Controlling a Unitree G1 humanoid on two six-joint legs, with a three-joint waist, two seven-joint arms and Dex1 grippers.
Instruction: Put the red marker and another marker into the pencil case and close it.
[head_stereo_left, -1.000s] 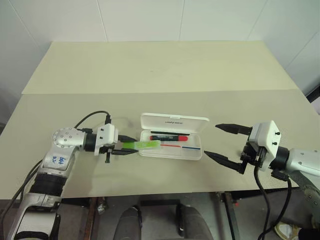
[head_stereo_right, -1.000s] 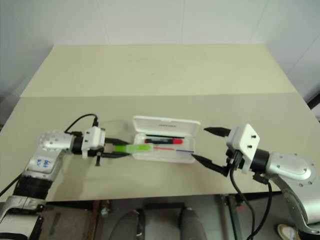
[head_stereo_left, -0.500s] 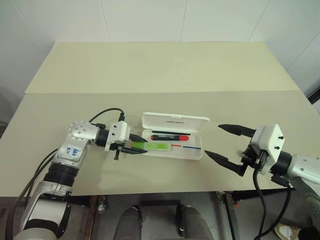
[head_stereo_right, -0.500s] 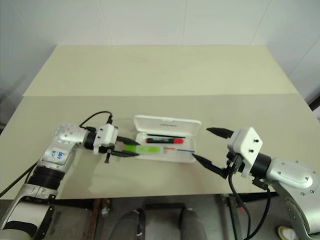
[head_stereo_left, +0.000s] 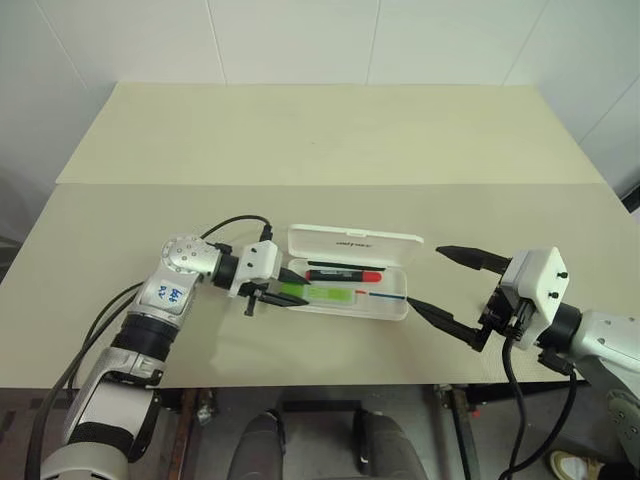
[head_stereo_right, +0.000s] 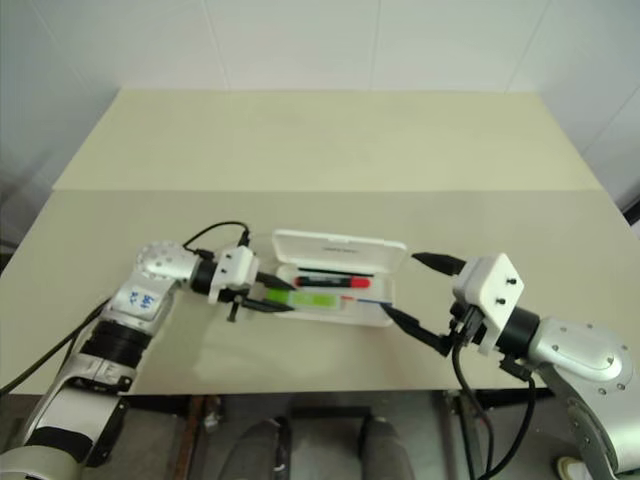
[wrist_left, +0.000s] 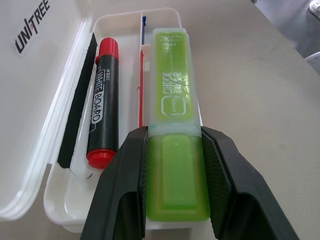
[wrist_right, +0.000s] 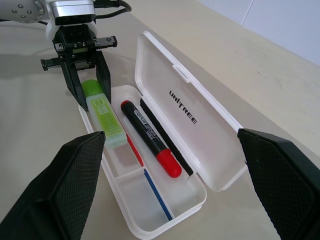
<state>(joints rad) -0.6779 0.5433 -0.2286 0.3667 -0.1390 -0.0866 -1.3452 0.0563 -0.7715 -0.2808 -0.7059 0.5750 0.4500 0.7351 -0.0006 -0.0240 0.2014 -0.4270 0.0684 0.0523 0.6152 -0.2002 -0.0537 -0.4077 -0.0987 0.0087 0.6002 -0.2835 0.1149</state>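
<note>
The white pencil case (head_stereo_left: 350, 280) lay open on the beige table (head_stereo_left: 320, 140), its lid (wrist_right: 187, 112) tipped back on the hinge along the case's far long side and showing dark "UNITREE" lettering on its inner face. Inside the tray, the red marker (wrist_right: 150, 137), a black-barrelled whiteboard pen with red at both ends, lay lengthwise close to the hinge side, with a thin black strip (wrist_right: 165, 142) between it and the lid. A thin red line and a thin blue line ran along the tray floor, and a low divider closed off a small compartment at the case's end nearest the right gripper.

The left gripper (head_stereo_left: 285, 291) reached in over the case's opposite short end, its two black fingers (wrist_left: 125, 195) clamped on the darker green end of the light-green highlighter (wrist_left: 172, 115). The highlighter pointed lengthwise into the tray, parallel to the red marker and on the side of it away from the hinge. Its pale capped end hung over the tray; whether it touched the tray floor could not be told.

The right gripper (head_stereo_left: 448, 288) hovered just beyond the case's other short end, its fingers (wrist_right: 80, 175) spread wide apart and holding nothing, one tip near the case's front corner without clearly touching it.
</note>
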